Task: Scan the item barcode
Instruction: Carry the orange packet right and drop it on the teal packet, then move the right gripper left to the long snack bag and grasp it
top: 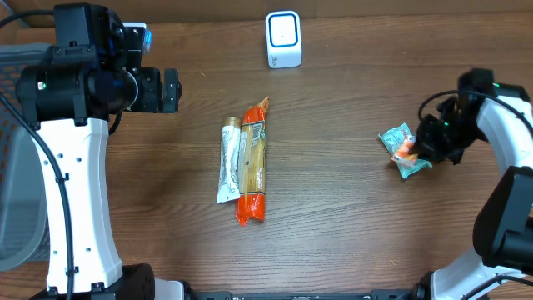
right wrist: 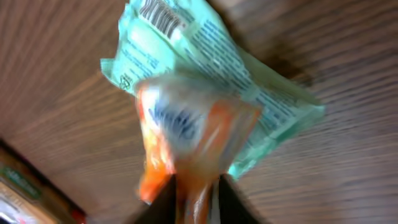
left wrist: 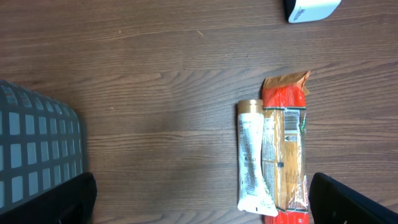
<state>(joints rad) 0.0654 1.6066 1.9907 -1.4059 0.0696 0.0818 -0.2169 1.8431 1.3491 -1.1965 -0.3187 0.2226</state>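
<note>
A wooden table (top: 333,242) seen from above, with a robot arm at each side of the frame. At the right edge, the right gripper (top: 426,150) is down at two small crumpled snack packets (top: 402,152), an orange one over a pale green one, which sit at centre right of the frame. In the right wrist view the packets fill the middle of the picture. The orange one is blurred and lies in the narrow gap between the two dark fingers (right wrist: 163,200) at the bottom centre. Whether they are pinching it or only flanking it cannot be told. A printed barcode (right wrist: 163,17) shows on the green one at the top of that view. At the top centre of the overhead frame stands a white scanner (top: 283,39), well apart from the packets. In the middle of the table a white tube (top: 228,160) and a long orange noodle pack (top: 253,162) lie side by side, touching. At upper left the left gripper (top: 171,90) hangs above bare wood with its claw spread wide and nothing in it. A grey mesh basket (top: 17,167) shows at the left edge.
</note>
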